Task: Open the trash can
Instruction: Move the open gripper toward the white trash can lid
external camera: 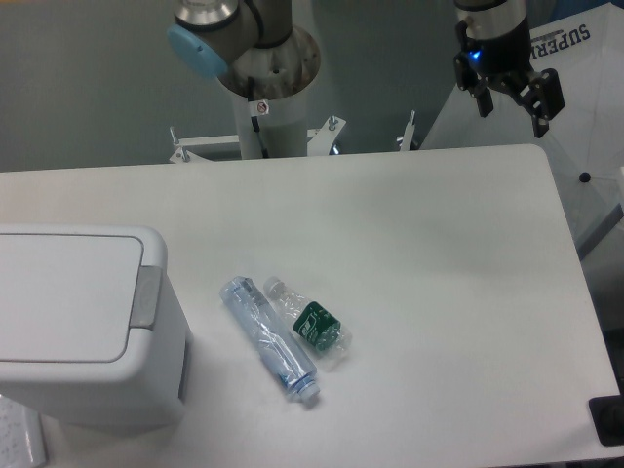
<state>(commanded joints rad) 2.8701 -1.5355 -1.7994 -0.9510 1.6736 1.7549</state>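
The claw point(510, 100) is hanging above the far right corner of the counter point(439, 253), its 2 fingers spread wide and gripping nothing. Working outward, 2 bottles are lying side by side near the middle: a clear crushed one with a green label point(310, 323) and a longer bluish one point(268, 336), touching or nearly so. The bin point(83, 331) is sitting at the near left edge, well apart from the claw, its flat lid point(63, 297) lying shut and the grey tab point(147, 296) facing the bottles. Judging from this layout, the arm is facing a long diagonal reach; a low path is risking a knock to the bottles, and a press landing beside the tab on the lid or rim is likely leaving the latch shut or shoving the whole bin.
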